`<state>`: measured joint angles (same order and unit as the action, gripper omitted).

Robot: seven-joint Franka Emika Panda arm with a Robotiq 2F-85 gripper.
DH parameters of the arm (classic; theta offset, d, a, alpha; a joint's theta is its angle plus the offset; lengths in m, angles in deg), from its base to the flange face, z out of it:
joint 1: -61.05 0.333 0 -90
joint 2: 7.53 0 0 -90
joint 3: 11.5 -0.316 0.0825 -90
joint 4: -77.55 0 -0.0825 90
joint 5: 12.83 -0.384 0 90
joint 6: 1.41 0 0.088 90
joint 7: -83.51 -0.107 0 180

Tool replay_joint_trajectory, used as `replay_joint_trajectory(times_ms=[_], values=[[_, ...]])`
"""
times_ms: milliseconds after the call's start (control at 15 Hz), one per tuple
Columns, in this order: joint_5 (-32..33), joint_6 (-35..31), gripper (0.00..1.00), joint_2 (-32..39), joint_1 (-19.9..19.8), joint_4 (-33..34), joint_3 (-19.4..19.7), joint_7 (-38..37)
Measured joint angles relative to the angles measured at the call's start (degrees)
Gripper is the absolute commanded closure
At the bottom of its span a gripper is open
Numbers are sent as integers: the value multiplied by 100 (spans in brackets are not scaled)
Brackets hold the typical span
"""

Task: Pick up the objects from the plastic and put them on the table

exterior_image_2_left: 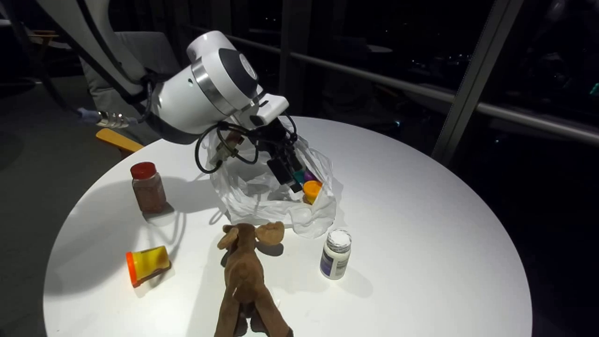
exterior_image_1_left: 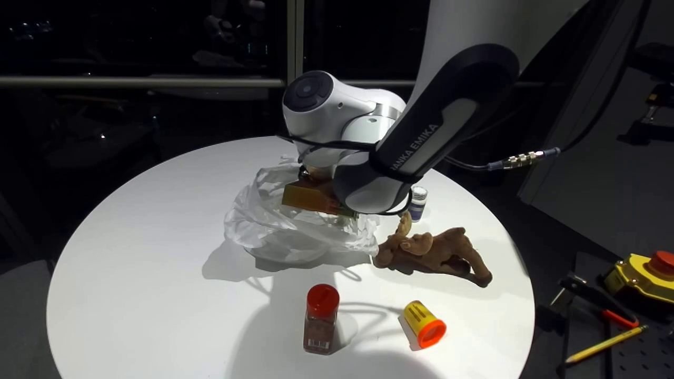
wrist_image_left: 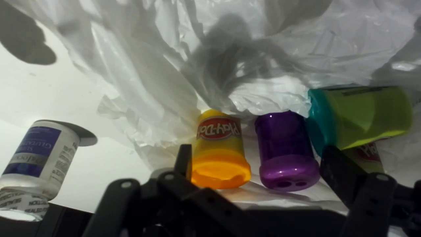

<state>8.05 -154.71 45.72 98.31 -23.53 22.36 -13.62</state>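
Inside the mouth of the white plastic bag (exterior_image_2_left: 266,213), on the round surface (exterior_image_2_left: 421,210): yellow tub (wrist_image_left: 218,144) with an orange lid (wrist_image_left: 221,171), purple piece (wrist_image_left: 286,149) just beside it, teal-lidded tub (wrist_image_left: 365,117) next to that, part of a further tub (wrist_image_left: 369,159) showing beneath. Current step, as I judge it: grasp one of these. Better to choose a single target; the present span takes in yellow and purple together, so centre over one and ease a finger into the narrow gap between them. Keep loose plastic out of the bite; lift straight, past the bag's rim, before carrying to bare surface away from the white bottle (wrist_image_left: 37,158). Hand (wrist_image_left: 258,161): jaws wide apart, nothing held. One finger (wrist_image_left: 183,161) stands by the orange lid, its opposite near purple piece and teal-lidded tub; whether either touches, cannot tell.
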Motion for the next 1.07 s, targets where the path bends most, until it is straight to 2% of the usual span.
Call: replay_joint_trajectory(times_ms=[467, 1067], values=[[9, 621, 0, -3, -77, 33, 32, -243], [359, 690, 0, 159, -135, 249, 3, -802]])
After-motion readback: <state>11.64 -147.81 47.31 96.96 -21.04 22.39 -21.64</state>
